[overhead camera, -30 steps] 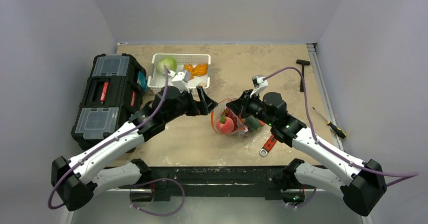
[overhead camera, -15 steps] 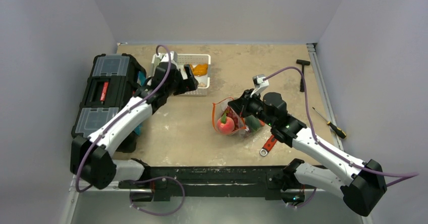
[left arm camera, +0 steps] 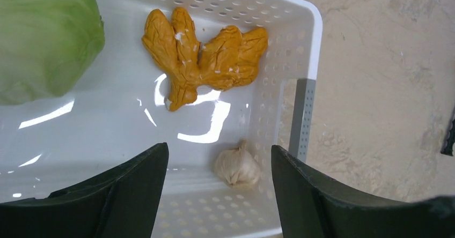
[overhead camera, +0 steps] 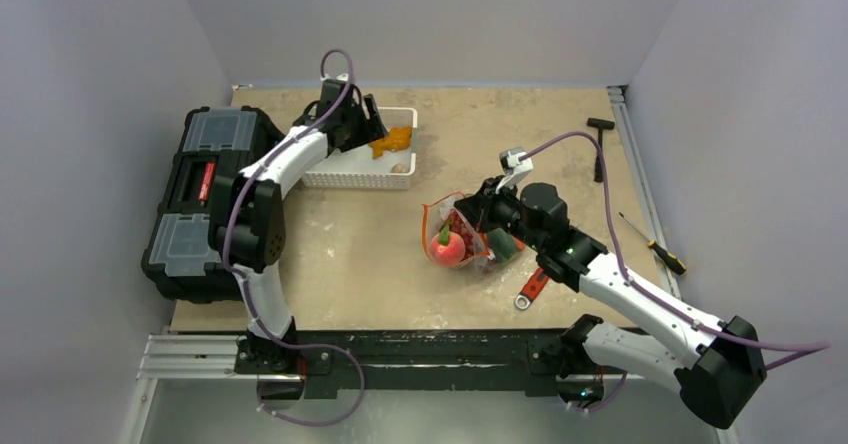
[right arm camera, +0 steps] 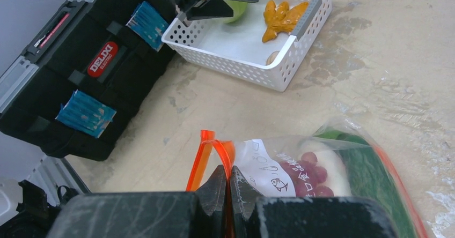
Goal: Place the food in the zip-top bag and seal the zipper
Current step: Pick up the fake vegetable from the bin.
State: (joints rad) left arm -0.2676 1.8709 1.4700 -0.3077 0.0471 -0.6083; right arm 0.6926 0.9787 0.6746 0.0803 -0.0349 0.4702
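– Beige scuffed table, grey walls closing it in on three sides. Your left gripper is hovering over the white basket at the far left, fingers spread wide, gripping nothing
– What's sitting in the basket under you?
– Orange knobbly piece is lying toward the right wall and green cabbage is filling the left end. Small garlic bulb is resting by the near wall, showing between your fingertips in the wrist view. How high you're hanging above it, can't tell
– And your right side?
– Your right gripper is pinching the zipper, fingers pressed together on the orange-red strip at one corner, strip rising up into them
– Where's the zip-top bag lying?
– Mid-table, well apart from the basket, near the red-handled wrench. Pink peach, dark red grapes and a green piece are sitting inside, plus something white behind the grapes, can't tell what. Strip is bowing out in a loop in the top view, so the mouth is gaping
– Anything else lying around you?
– Black toolbox is sitting just left of the basket, screwdriver is lying near the right wall
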